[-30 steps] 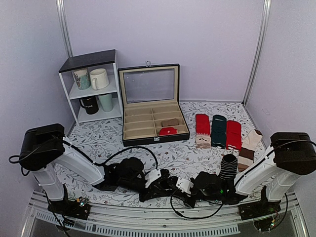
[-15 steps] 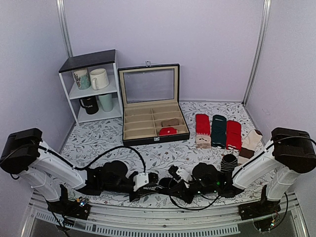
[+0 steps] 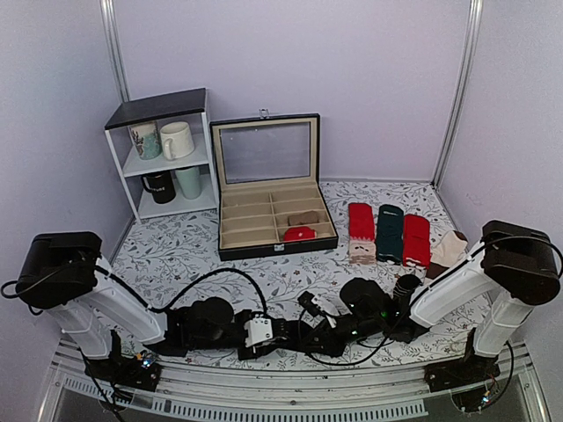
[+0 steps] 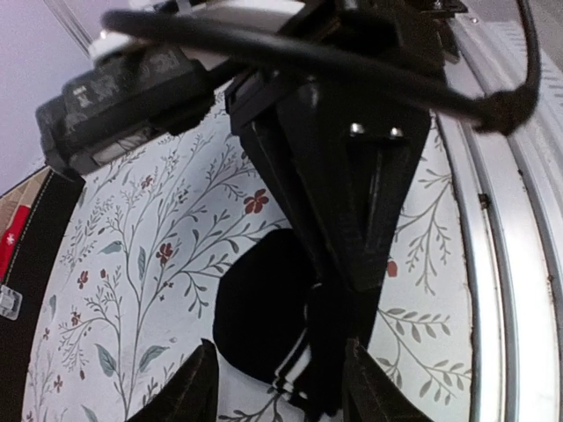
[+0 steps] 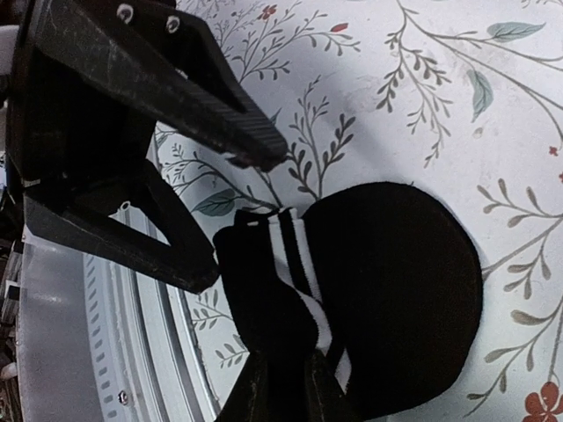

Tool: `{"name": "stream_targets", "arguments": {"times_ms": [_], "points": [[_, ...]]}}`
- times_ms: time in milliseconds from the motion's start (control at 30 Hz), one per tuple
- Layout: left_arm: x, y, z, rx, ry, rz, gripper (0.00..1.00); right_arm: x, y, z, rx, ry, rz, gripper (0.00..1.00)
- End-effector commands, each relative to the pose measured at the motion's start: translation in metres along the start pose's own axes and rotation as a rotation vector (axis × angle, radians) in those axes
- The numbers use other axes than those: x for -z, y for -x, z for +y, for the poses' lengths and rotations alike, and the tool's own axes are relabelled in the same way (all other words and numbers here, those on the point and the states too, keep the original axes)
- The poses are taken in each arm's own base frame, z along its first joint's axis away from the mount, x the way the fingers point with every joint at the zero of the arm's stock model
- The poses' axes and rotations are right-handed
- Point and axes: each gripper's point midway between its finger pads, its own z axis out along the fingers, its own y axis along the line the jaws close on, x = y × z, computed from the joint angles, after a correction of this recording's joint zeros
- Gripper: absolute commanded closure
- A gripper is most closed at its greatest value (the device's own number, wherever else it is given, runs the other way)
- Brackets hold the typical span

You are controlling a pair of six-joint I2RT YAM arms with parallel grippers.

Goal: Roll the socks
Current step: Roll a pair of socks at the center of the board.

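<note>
The socks [image 4: 255, 308] are a flat black bundle with white bands on the cuff [image 5: 303, 264], lying on the floral tablecloth near the front rail. My right gripper [image 5: 286, 387] is shut on the folded cuff end. My left gripper [image 4: 281, 387] is open, its fingertips [image 4: 198, 387] standing on either side of the bundle without touching it. In the top view both grippers meet low over the table, the left [image 3: 295, 334] and the right [image 3: 324, 330], and they hide the socks there.
A metal rail [image 4: 510, 264] runs along the near table edge, close beside the socks. Farther back stand an open compartment box [image 3: 273, 224], a white shelf with mugs [image 3: 163, 154], a row of red and dark green socks [image 3: 387, 230] and a striped sock [image 3: 406, 286].
My left gripper's jaws have opened off the socks. The left gripper has risen a little, while the right gripper keeps its hold on the cuff.
</note>
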Motion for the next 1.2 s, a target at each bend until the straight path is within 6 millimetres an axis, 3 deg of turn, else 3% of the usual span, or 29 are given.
{"name": "stream_targets", "arguments": {"times_ms": [0,200,433,633,700,900,967,1067,1167], "points": [[-0.001,0.016,-0.002,-0.048,0.011,-0.058,0.52,0.007,-0.097,-0.026,-0.167,-0.064,0.337,0.87],[-0.003,0.010,-0.022,-0.039,-0.076,-0.034,0.58,0.010,-0.096,-0.030,-0.207,-0.072,0.337,0.87],[0.009,0.019,-0.048,-0.024,-0.150,-0.075,0.60,0.012,-0.097,-0.036,-0.235,-0.091,0.336,0.87],[-0.003,-0.001,-0.042,-0.015,-0.089,0.005,0.58,0.011,-0.097,-0.036,-0.233,-0.090,0.337,0.87],[-0.005,-0.005,-0.033,-0.001,-0.037,0.023,0.50,0.011,-0.097,-0.036,-0.234,-0.087,0.339,0.87],[-0.002,0.000,-0.023,0.003,0.019,-0.009,0.46,0.011,-0.098,-0.035,-0.229,-0.081,0.342,0.87],[-0.002,0.003,-0.021,-0.004,0.026,-0.019,0.40,0.011,-0.097,-0.035,-0.226,-0.080,0.342,0.87],[-0.002,0.008,-0.023,-0.012,0.015,-0.036,0.39,0.011,-0.098,-0.036,-0.228,-0.081,0.344,0.87],[-0.007,0.004,-0.029,-0.018,-0.023,-0.015,0.47,0.010,-0.097,-0.035,-0.228,-0.078,0.341,0.87]]}}
